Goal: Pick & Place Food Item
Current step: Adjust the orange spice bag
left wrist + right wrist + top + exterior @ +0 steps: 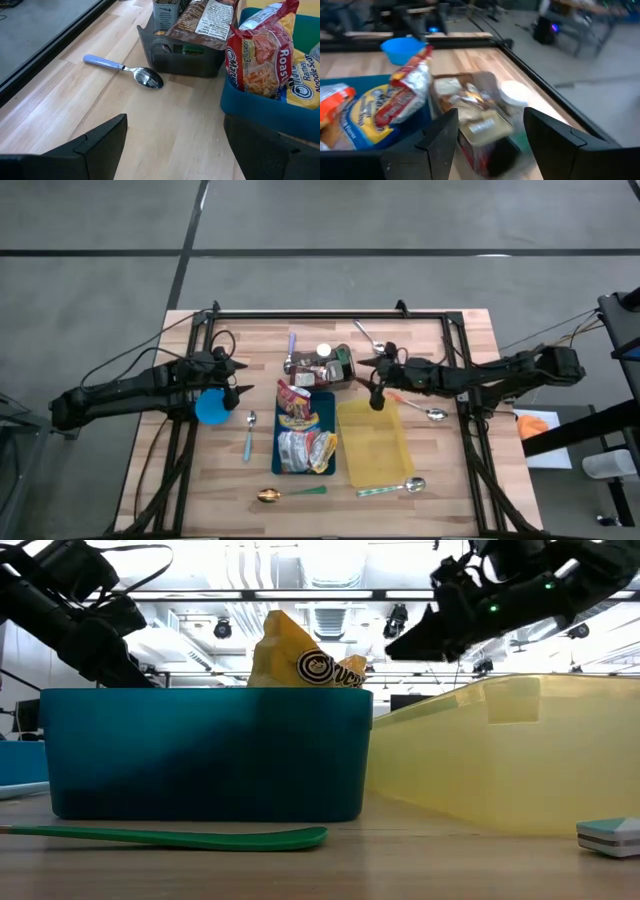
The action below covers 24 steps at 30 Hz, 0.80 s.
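Note:
A blue bin (322,408) at mid-table holds several ramen packets (265,55), one standing upright at its far end (293,394). Behind it a dark bin (345,370) holds a brown packet (200,20) and a white-lidded jar (515,92). A bare yellow bin (372,442) lies to the right of the blue one. My right gripper (375,380) hovers open between the dark bin and the yellow bin's far end, and its fingers (440,140) point at the dark bin. My left gripper (237,382) waits open left of the bins, above the table.
A blue bowl (212,407) sits under my left gripper. Spoons lie about: a purple-handled one (125,70) by the dark bin, a blue one (249,435), a green one (290,494) and a teal one (390,488) at the near edge, and two (430,413) at the right.

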Tool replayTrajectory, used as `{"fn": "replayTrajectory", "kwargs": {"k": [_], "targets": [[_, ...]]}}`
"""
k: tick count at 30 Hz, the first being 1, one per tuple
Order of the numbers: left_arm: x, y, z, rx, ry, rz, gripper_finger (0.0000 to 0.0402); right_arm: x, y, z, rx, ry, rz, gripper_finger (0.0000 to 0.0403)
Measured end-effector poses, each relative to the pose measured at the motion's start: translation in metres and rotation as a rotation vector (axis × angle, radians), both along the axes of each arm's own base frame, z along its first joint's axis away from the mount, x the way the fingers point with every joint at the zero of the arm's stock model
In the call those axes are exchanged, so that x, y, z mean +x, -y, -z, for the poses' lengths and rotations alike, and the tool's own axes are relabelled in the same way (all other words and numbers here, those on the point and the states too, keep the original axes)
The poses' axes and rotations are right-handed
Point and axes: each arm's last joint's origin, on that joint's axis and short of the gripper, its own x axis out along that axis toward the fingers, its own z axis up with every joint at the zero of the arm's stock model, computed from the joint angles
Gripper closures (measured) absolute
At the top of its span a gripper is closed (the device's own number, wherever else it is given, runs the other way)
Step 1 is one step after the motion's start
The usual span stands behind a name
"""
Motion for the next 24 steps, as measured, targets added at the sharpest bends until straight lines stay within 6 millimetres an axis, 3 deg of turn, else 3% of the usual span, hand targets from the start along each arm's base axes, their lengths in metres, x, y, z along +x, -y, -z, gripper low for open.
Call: {"fn": "replayTrajectory", "kwargs": {"k": [11, 19, 24], "targets": [[0.000, 0.000, 0.000, 0.000, 0.000, 0.000, 0.0066, 0.069, -0.004, 0.022, -0.345, -0.195, -0.239, 0.0179], [0.000, 0.000, 0.000, 0.000, 0.000, 0.000, 0.0066, 0.092, -0.013, 0.021, -0.440, -0.231, -0.292, 0.0179], [0.000, 0.000, 0.000, 0.000, 0.000, -0.001, 0.0066, 0.108, -0.010, 0.021, -0.469, -0.375, -0.260, 0.0179]]}}
